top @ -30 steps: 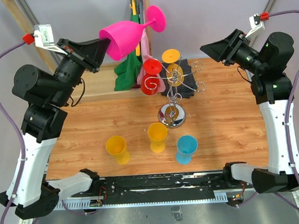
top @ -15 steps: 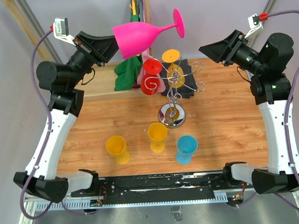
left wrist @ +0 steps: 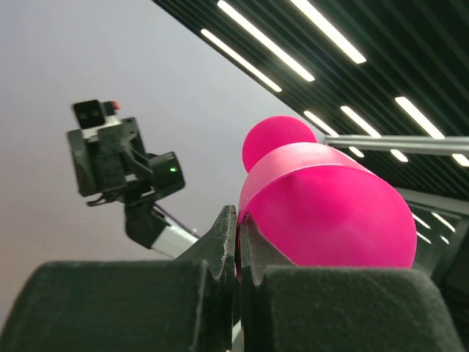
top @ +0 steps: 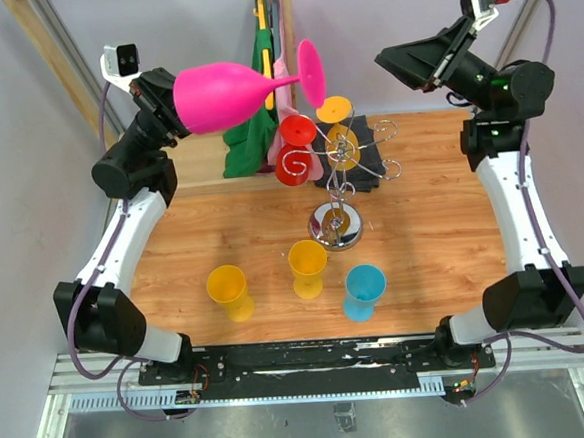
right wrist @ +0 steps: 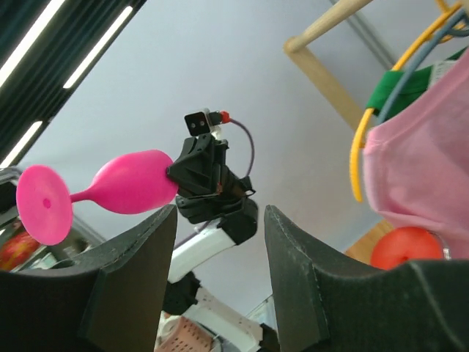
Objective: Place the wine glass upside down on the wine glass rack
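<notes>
**Fig.** Handover phase, top view. L gripper (top: 166, 99) is clenched on the rim wall of the pink wine glass (top: 221, 96). The glass is held aloft on its side at rear left, with the foot pointing right toward the rack (top: 335, 226). It is well apart from the rack and not yet inverted. R gripper (top: 393, 64) is raised at rear right, its fingers spread and holding nothing.

Step in hand (est.): handover from L to R gripper, approx. halfway through the task.

Next move calls for: bringing R gripper to the foot, closing it there, and releasing the glass from L gripper. It must avoid the glasses already hung.

Count:
- 1 rack, 2 arms.
- 6 glasses in all:
  - 1 pink, held.
  - 2 at the rack: red glass (top: 295, 144) and orange glass (top: 335, 111).
  - 3 upright on the table (top: 444, 248): yellow glass (top: 229, 287), a second yellow one (top: 307, 263) and blue glass (top: 363, 286).
</notes>
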You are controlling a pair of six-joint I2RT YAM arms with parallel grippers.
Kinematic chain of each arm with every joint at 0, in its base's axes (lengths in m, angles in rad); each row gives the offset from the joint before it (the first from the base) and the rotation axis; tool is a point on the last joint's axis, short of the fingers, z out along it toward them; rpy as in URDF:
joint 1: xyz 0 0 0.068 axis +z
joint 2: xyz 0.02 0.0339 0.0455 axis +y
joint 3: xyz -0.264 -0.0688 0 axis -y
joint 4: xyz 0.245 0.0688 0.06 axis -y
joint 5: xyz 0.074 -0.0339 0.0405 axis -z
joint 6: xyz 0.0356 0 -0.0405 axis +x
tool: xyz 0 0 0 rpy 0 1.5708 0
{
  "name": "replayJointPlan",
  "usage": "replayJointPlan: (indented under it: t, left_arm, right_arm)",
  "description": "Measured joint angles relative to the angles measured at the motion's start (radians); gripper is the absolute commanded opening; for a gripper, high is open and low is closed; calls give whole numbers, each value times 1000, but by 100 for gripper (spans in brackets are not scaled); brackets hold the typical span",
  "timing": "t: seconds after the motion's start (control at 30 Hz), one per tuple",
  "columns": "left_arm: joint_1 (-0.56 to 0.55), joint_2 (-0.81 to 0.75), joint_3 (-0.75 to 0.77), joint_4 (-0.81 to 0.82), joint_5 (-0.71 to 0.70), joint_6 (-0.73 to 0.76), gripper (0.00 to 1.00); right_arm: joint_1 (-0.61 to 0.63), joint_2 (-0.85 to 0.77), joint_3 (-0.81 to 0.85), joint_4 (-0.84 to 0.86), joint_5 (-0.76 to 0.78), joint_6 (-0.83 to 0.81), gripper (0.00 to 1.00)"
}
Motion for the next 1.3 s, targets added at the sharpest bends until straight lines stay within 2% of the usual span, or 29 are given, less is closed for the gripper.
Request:
replayJointPlan:
  t: [0.17,0.37,0.57,0.73,0.97,1.3]
  left_arm:
    - [0,43,15,204,-13,-164,0]
    - [0,116,18,214,-32,-266,0]
    - [0,156,28,214,-57,-287,0]
    - [0,169,30,214,-72,-287,0]
    - [0,169,41,215,-87,-287,0]
    - [0,169,42,215,-100,-287,0]
  right_arm:
    - [83,71,42,163,-4,188,50]
    - [220,113,137,245,-2,278,50]
    - [342,137,203,262,2,286,50]
    - [398,164,233,249,7,280,51]
    - [436,200,303,209,17,264,50]
    - [458,262,434,167,35,255,39]
